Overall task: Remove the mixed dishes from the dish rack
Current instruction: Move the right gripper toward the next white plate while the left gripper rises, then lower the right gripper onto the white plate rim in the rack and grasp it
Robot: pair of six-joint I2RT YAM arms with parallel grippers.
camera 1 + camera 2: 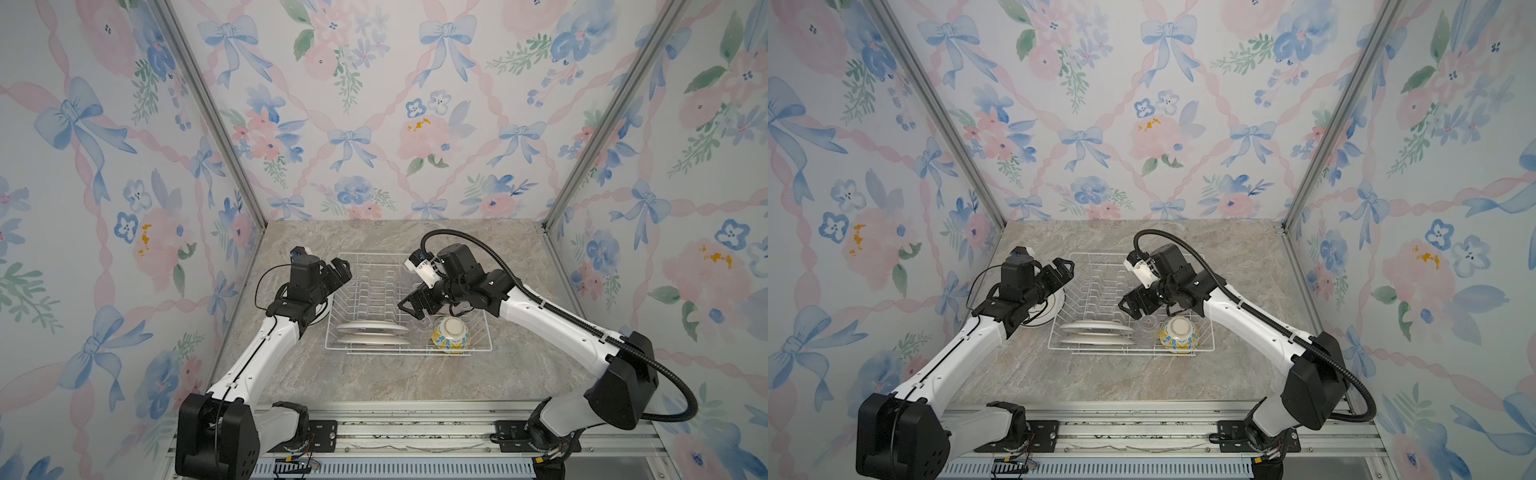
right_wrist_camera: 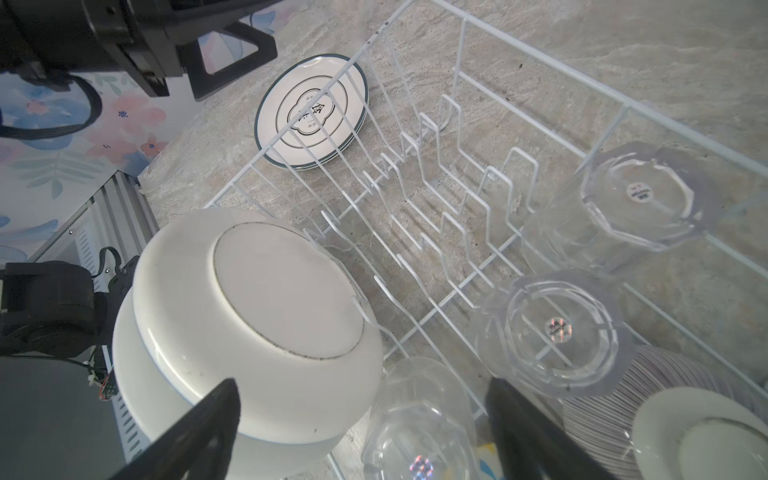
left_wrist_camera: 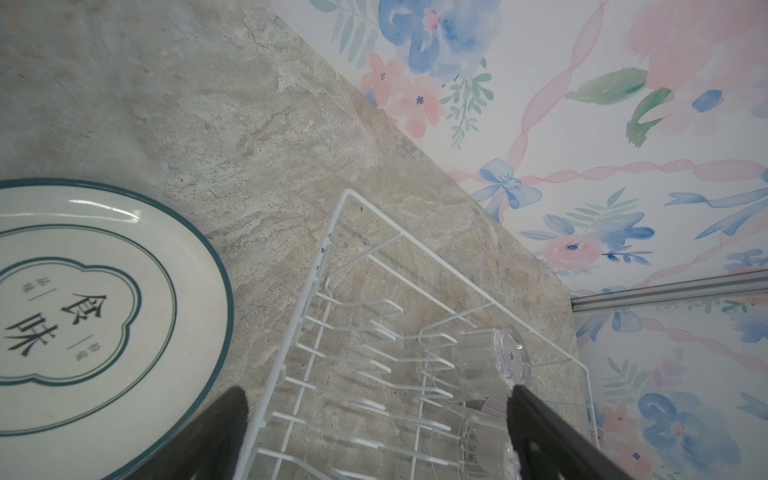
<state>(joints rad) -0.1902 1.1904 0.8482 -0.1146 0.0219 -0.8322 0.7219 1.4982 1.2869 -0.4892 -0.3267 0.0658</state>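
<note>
Your right gripper point(image 2: 363, 384) hangs over the near end of the dish rack point(image 2: 623, 107), its jaws spread wide with nothing between them. Directly below the gap lies the nearest clear glass point(image 2: 419, 419), base up and tipped a little. Treat it as light, hard and slick (glass or plastic, I cannot tell). I would close across its side walls just under the thick base rather than on the thin lip, and squeeze gently. A second glass point(image 2: 552, 328) and a third glass point(image 2: 640, 195) stand base up farther along the same side. Just beside the nearest glass, two white plates point(image 2: 266, 299) stand on edge in the rack. They look stiff, heavier and glazed, best pinched at the top rim and drawn straight up so they clear the rack. A purple-striped bowl point(image 2: 615, 395) sits inverted on the other side of that glass. In a top view, a yellow-blue bowl point(image 1: 451, 332) sits upturned in the near corner. The foot ring looks the surest hold on each bowl. Your left gripper point(image 3: 376, 391) is also wide open and empty, over the rack's left edge. Near it, a green-rimmed plate point(image 3: 104, 311) lies flat on the counter point(image 3: 166, 104), just beside the rack.
</note>
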